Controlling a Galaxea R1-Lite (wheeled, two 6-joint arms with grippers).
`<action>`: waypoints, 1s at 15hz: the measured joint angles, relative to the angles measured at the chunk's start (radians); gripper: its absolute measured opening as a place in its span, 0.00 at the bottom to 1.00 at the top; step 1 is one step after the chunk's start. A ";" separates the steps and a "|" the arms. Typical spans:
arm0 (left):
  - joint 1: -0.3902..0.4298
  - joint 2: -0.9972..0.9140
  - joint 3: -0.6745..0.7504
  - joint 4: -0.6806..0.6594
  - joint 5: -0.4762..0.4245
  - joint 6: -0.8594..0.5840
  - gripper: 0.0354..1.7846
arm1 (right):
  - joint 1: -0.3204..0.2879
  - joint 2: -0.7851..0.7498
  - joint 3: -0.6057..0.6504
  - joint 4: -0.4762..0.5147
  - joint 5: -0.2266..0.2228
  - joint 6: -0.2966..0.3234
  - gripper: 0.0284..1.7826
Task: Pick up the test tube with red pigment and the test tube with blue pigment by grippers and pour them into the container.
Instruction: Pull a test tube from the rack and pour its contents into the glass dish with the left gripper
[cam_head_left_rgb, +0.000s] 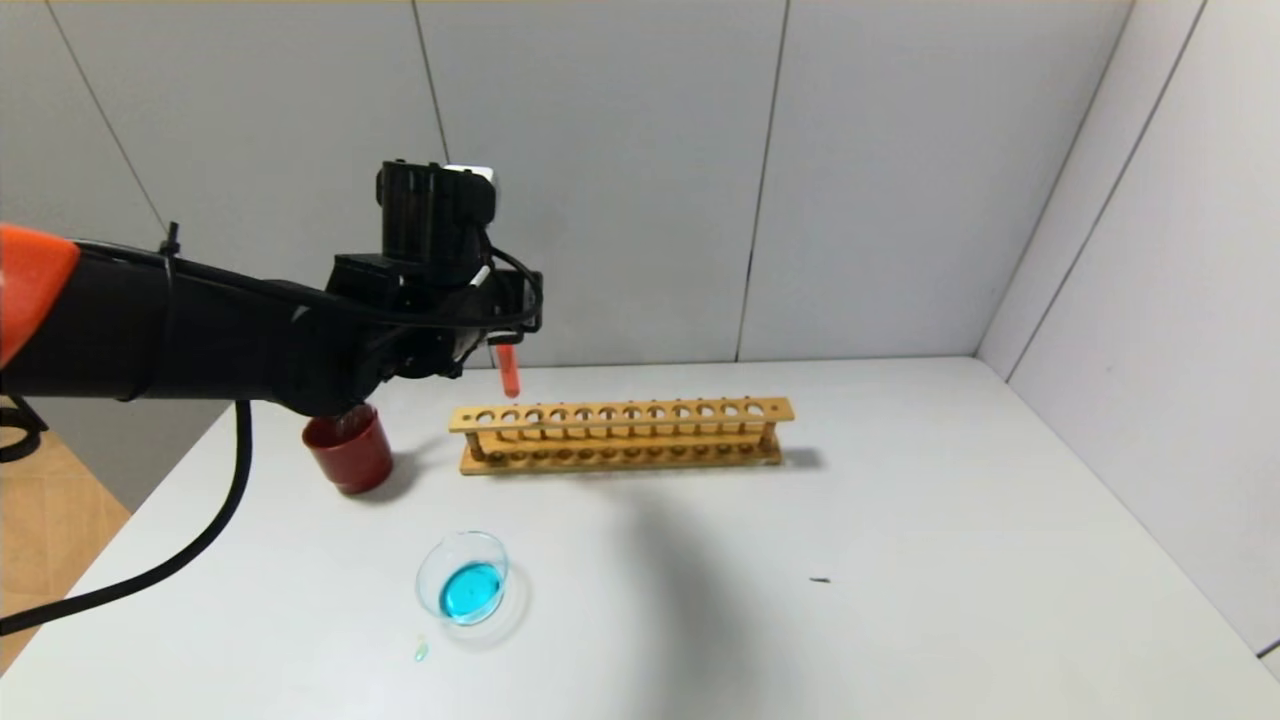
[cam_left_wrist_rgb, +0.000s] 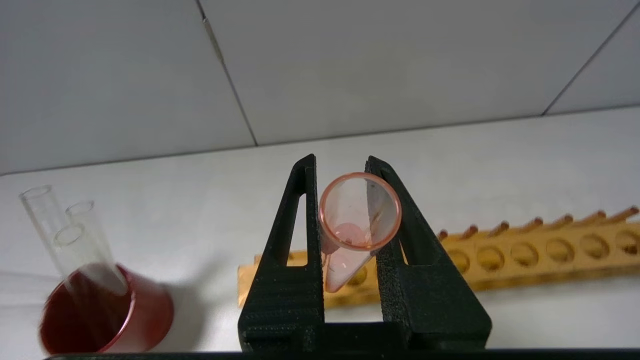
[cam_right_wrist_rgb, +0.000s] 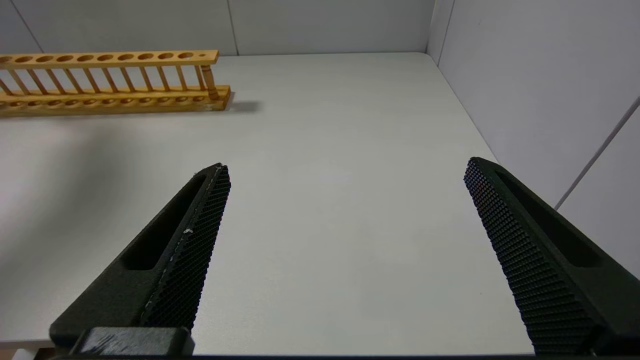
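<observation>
The left gripper (cam_head_left_rgb: 497, 345), a black claw on a bulky black and orange arm, is held above the left end of the long wooden test tube rack (cam_head_left_rgb: 620, 434) and is clenched on the slim clear glass test tube with red pigment (cam_head_left_rgb: 510, 370). In the left wrist view, the tube (cam_left_wrist_rgb: 357, 225) is seen clamped between the 2 black fingers (cam_left_wrist_rgb: 287, 260), its open mouth toward the camera and its orange-red lower part pointing down toward the rack (cam_left_wrist_rgb: 525, 260). The tube is raised clear of the rack holes.

The small round clear glass dish (cam_head_left_rgb: 463, 578), the container, sits on the white table (cam_head_left_rgb: 900, 560) nearer than the rack and toward the left; teal-blue liquid lies in it. A small pale droplet (cam_head_left_rgb: 421, 652) is seen on the table just near of the dish.

A dark red opaque cup (cam_head_left_rgb: 349, 452) stands left of the rack, partly behind the left arm. In the left wrist view, 3 colourless clear glass tubes (cam_left_wrist_rgb: 70, 240) are seen leaning in this cup (cam_left_wrist_rgb: 107, 315).

No tube holding teal-blue liquid can be made out.

The right gripper (cam_right_wrist_rgb: 345, 250) shows in its own wrist view only, released, its 2 black textured fingers (cam_right_wrist_rgb: 195, 250) spread wide above the bare right part of the table (cam_right_wrist_rgb: 340, 150), with the right end of the rack (cam_right_wrist_rgb: 115, 80) farther off.
</observation>
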 joint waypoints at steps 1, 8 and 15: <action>-0.001 -0.026 0.014 0.033 0.000 -0.001 0.17 | 0.000 0.000 0.000 0.000 0.000 0.000 0.96; 0.001 -0.234 0.168 0.246 -0.003 -0.006 0.17 | 0.000 0.000 0.000 0.000 0.000 0.000 0.96; 0.005 -0.292 0.258 0.431 -0.016 -0.034 0.17 | 0.000 0.000 0.000 0.000 0.000 0.000 0.96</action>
